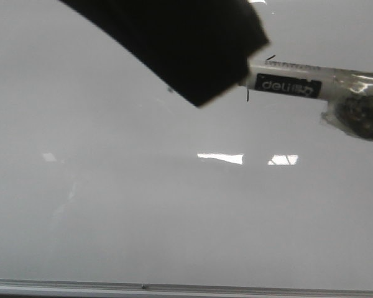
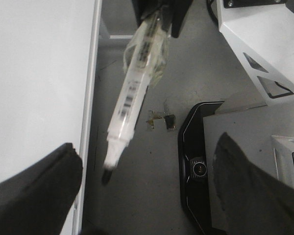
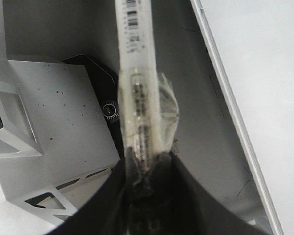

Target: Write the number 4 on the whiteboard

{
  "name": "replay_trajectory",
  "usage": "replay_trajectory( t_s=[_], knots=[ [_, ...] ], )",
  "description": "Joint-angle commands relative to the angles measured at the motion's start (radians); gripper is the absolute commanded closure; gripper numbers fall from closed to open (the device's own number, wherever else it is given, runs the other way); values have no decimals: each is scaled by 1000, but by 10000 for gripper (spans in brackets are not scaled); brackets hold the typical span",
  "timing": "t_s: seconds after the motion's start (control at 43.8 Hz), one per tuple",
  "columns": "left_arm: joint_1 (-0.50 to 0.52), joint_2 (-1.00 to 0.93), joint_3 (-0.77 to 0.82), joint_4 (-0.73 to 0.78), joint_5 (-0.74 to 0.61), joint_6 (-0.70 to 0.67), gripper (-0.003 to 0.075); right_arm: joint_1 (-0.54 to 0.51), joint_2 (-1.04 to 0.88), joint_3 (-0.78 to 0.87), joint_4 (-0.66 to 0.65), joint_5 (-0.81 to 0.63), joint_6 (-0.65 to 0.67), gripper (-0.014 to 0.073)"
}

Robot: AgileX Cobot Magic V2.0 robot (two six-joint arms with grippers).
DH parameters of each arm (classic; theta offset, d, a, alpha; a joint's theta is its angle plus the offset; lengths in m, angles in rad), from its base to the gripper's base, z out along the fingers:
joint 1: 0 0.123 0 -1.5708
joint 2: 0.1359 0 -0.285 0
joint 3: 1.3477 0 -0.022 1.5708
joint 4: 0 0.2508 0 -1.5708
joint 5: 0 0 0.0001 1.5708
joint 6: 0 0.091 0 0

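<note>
The whiteboard (image 1: 143, 205) fills the front view, glossy and pale grey. Of the number 4 (image 1: 247, 94) I see only two short thin black strokes beside the marker; the rest is hidden behind it. The white "deli" marker (image 1: 286, 85) lies across the upper right, and my right gripper (image 1: 360, 115) is shut on its taped rear end (image 3: 147, 122). A black finger (image 1: 186, 43) of my left gripper covers the board's upper middle. In the left wrist view my left gripper (image 2: 147, 191) is open and holds nothing. The marker's black tip (image 2: 106, 176) points between its fingers, beside the board's edge (image 2: 88, 122).
A thin silver frame (image 1: 174, 287) runs along the board's bottom edge. Bright light reflections (image 1: 221, 158) sit mid-board. Off the board lie a grey surface, a black device (image 2: 198, 166) and white metal brackets (image 2: 264, 44).
</note>
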Motion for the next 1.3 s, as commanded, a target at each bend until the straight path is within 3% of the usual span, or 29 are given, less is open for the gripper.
replay_trajectory(
  t_s=[0.0, 0.274, 0.502, 0.616, 0.73, 0.959, 1.004, 1.141, 1.278],
  knots=[
    [-29, 25, -54, -27, -72, 4, 185, 1, -14, -32, 25, -33, -15, 662],
    [-36, 93, -73, -10, -111, 7, 218, 1, -14, -32, 25, -32, -15, 662],
    [-36, 93, -73, -10, -113, 7, 545, 1, -14, -32, 25, -37, -15, 662],
    [-36, 93, -73, -10, -113, 7, 668, 1, -14, -32, 25, -37, -15, 650],
    [-36, 93, -73, -10, -113, 7, 741, 1, -14, -32, 25, -34, -15, 533],
    [-36, 93, -73, -10, -107, -4, 741, -1, -14, -32, 19, -29, -13, -7],
    [-36, 93, -73, -9, -102, -12, 741, -7, -18, -32, 11, -22, -12, -73],
    [-21, 93, -73, 49, -72, -85, 741, -38, -55, -32, -59, -31, 70, -48],
    [19, 93, -73, 221, -33, -284, 741, -86, -110, -32, -153, -31, 172, -48]
  ],
)
